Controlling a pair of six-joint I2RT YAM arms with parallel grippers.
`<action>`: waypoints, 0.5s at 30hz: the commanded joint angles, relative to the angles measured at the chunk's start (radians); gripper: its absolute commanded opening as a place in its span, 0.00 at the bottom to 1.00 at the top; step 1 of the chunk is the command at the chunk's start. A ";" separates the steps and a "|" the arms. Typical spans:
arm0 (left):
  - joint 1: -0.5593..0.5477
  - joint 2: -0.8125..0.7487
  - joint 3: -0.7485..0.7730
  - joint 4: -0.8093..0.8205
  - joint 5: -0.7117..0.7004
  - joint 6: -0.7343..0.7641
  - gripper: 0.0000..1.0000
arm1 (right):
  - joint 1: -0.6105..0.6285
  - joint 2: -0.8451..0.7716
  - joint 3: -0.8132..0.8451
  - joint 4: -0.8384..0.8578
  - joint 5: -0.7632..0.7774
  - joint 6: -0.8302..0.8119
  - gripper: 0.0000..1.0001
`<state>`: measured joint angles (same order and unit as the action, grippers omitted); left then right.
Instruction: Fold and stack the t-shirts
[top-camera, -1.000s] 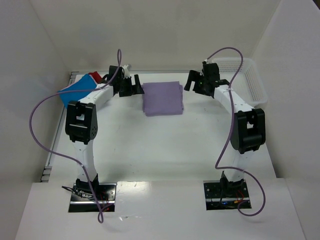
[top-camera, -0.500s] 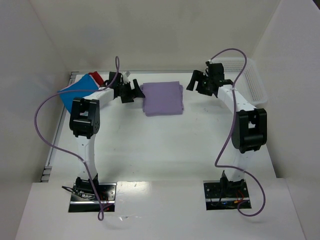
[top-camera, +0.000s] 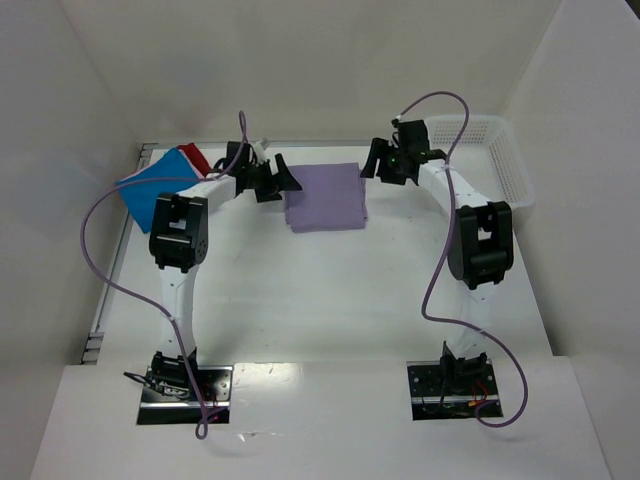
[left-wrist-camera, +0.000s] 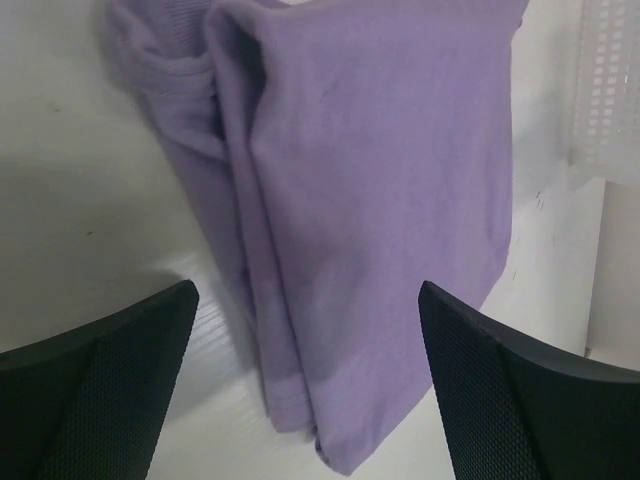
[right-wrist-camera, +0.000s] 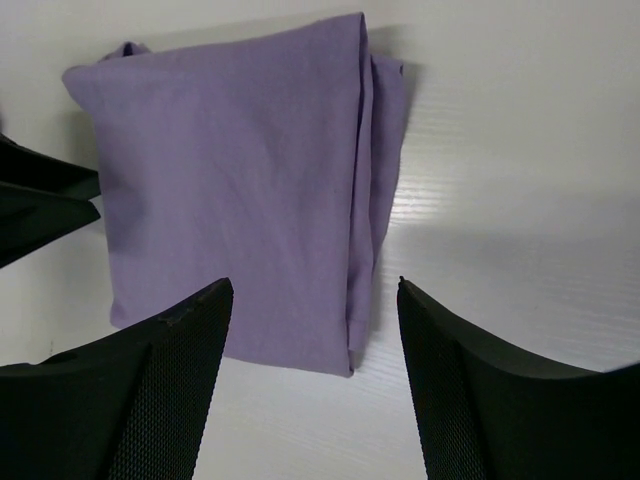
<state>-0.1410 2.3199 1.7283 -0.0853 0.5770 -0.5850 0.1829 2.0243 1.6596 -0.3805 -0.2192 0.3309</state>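
Folded lavender t-shirt (top-camera: 325, 197) flat on the white table (top-camera: 330, 290), at 12 o'clock from table centre. Roughly rectangular, layered edges along its 3 o'clock side in the top view. Same shirt in the left wrist view (left-wrist-camera: 360, 200), with stacked folds and a ribbed hem bunched at 11 o'clock. Also in the right wrist view (right-wrist-camera: 240, 190), fold layers along the 3 o'clock edge.

Left gripper (top-camera: 280, 180) at the shirt's 10 o'clock corner, pointing toward 3 o'clock. Jaws spread wide with nothing clamped. In its own camera (left-wrist-camera: 307, 290) the dark mesh-textured fingers (left-wrist-camera: 100, 390) sit at 7 and 5 o'clock of the frame, cloth in the space ahead of them. Contact with the fabric: cannot tell.

Right gripper (top-camera: 375, 162) at the shirt's 1 o'clock corner, pointing toward 9 o'clock. Jaws also wide apart and holding nothing. In its own camera (right-wrist-camera: 315, 285), fingers (right-wrist-camera: 480, 390) either side of the shirt's near edge. Touching or just above: cannot tell.

Blue t-shirt (top-camera: 150, 190) at 10 o'clock of the table, tilted as a diamond. Red t-shirt (top-camera: 193, 157) just beyond it, touching, mostly hidden.

White mesh basket (top-camera: 500, 150) at 2 o'clock of the table, well apart from the lavender shirt. A corner of it at 2 o'clock in the left wrist view (left-wrist-camera: 610, 90).
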 joint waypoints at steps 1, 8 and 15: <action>-0.031 0.073 0.037 -0.039 0.014 -0.009 0.99 | 0.012 0.008 0.069 0.006 -0.009 -0.009 0.72; -0.040 0.104 0.037 -0.030 0.014 -0.056 0.99 | 0.046 0.017 0.078 0.015 -0.009 -0.009 0.72; -0.051 0.093 -0.009 0.007 -0.029 -0.169 0.99 | 0.046 0.051 0.108 -0.006 -0.009 -0.009 0.72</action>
<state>-0.1692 2.3650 1.7695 -0.0414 0.5919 -0.6857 0.2226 2.0663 1.7187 -0.3824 -0.2249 0.3313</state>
